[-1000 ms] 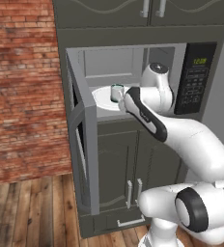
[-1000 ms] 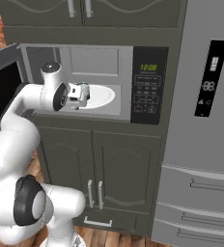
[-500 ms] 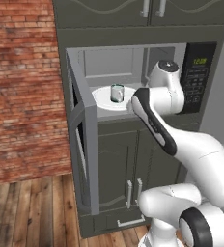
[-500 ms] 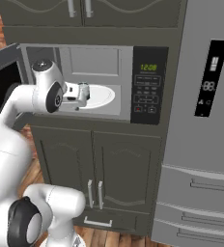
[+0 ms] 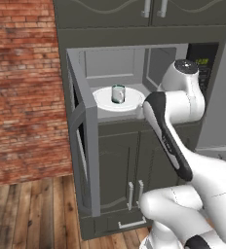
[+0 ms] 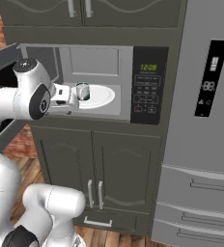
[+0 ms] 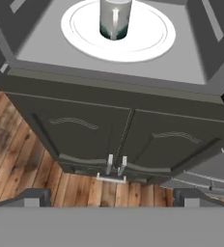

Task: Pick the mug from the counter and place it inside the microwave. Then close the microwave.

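The mug (image 5: 118, 94) stands upright on the white round plate (image 5: 103, 100) inside the microwave (image 6: 143, 84), near the plate's middle and well back from the front edge of the cavity floor. The gripper (image 6: 71, 100) sits just outside that front edge, holding nothing, with the mug a short way beyond it, deeper into the cavity; in the hand view the mug (image 7: 115, 18) appears at the top, its rim cut off by the frame. The finger tips (image 7: 31, 197) sit wide apart at the bottom corners of that view, so the jaws are spread. What remains is most likely closing the microwave door (image 5: 84, 146), which stands swung out on the left side of the cavity, hinged at its left edge; the arm is on the opposite side of the opening from it. The door's handle and outer face are hard to make out here, and the arm hides part of the cavity's right front corner.
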{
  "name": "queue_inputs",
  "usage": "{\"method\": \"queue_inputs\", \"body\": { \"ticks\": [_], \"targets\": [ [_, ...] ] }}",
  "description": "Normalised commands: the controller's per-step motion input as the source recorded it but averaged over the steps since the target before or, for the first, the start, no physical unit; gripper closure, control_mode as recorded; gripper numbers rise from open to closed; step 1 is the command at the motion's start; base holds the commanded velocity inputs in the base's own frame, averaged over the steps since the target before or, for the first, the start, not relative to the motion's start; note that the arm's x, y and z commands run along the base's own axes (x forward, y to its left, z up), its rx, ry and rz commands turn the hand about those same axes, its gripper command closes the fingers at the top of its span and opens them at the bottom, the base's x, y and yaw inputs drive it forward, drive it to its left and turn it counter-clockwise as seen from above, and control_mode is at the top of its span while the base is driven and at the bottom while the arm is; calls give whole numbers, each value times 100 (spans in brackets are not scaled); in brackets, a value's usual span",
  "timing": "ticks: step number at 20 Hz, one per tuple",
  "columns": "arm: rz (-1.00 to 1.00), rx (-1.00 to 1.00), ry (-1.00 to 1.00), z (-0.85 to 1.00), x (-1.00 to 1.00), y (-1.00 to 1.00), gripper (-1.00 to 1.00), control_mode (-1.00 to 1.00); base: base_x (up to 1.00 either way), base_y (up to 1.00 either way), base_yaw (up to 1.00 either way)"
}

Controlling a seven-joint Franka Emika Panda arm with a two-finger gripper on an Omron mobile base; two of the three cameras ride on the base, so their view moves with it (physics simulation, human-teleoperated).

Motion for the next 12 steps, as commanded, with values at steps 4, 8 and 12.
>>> {"method": "queue_inputs", "body": {
  "ticks": [4, 8, 12],
  "targets": [
    [0, 0, -13, 1, -66, 0, -100, -100, 0, 0, 0],
    [0, 0, -21, 0, -48, 0, -100, -100, 0, 0, 0],
    [0, 0, -16, 19, -44, 0, -100, -100, 0, 0, 0]
  ]
}}
